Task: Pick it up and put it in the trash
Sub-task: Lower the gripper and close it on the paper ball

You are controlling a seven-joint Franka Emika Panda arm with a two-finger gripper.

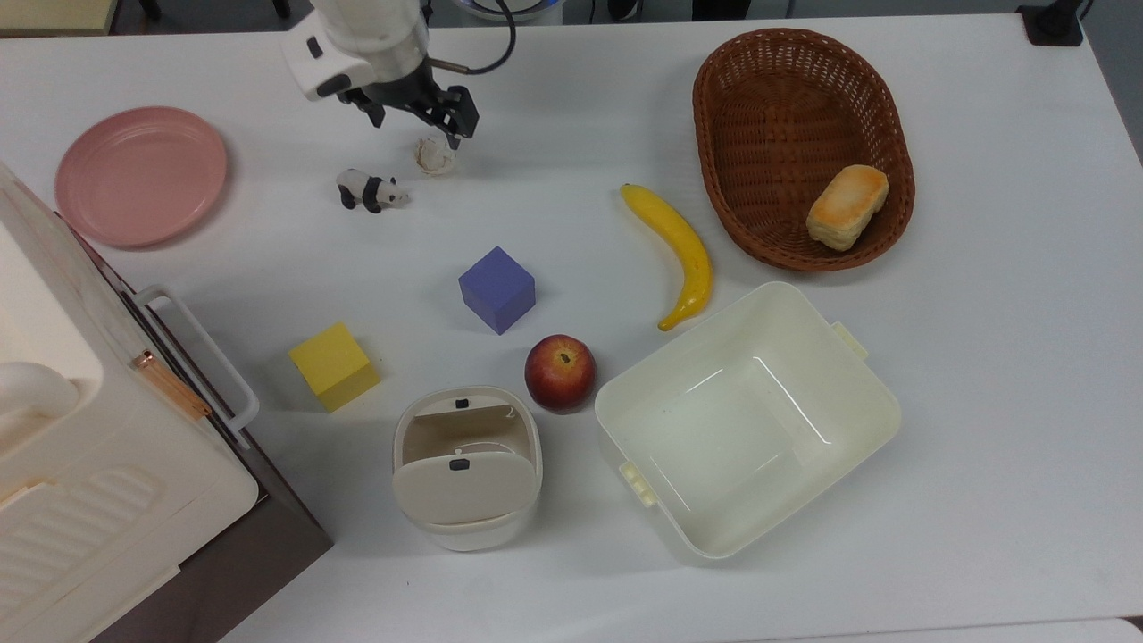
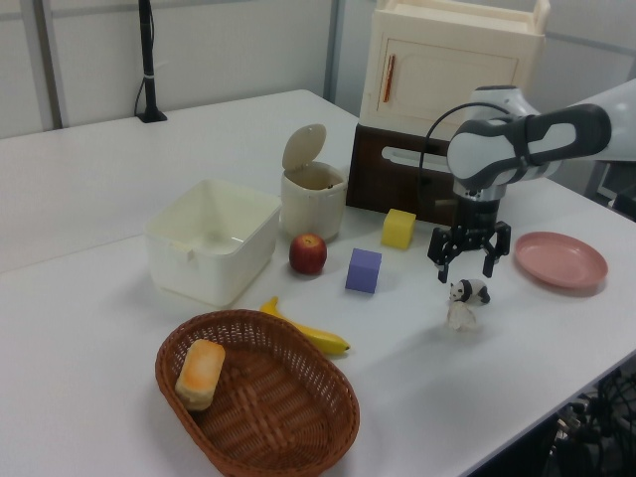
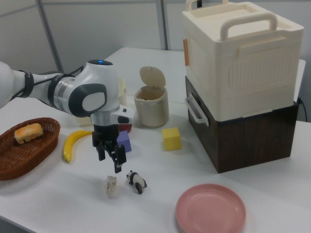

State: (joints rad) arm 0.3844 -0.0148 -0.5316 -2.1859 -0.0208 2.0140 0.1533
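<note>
I am holding the gripper (image 1: 418,114) above the table (image 1: 571,107), fingers spread wide and gripping nothing, because the paper ball (image 1: 435,154) I am after is lying loose just below it. In the right view the gripper (image 3: 110,154) is hanging a little above and behind the ball (image 3: 111,185), not yet straddling it. The panda (image 1: 369,190) is standing just beside the ball on the top view's left, close but apart, so I am judging that the fingers need to come down around the paper alone and clear of the toy. The bin (image 1: 467,464) is waiting well apart from the ball, past the purple cube (image 1: 496,288) and next to the apple (image 1: 560,371); its flap (image 2: 301,146) is standing tipped up in the left view, leaving the mouth open for a drop from above. The grab is still to be made.
</note>
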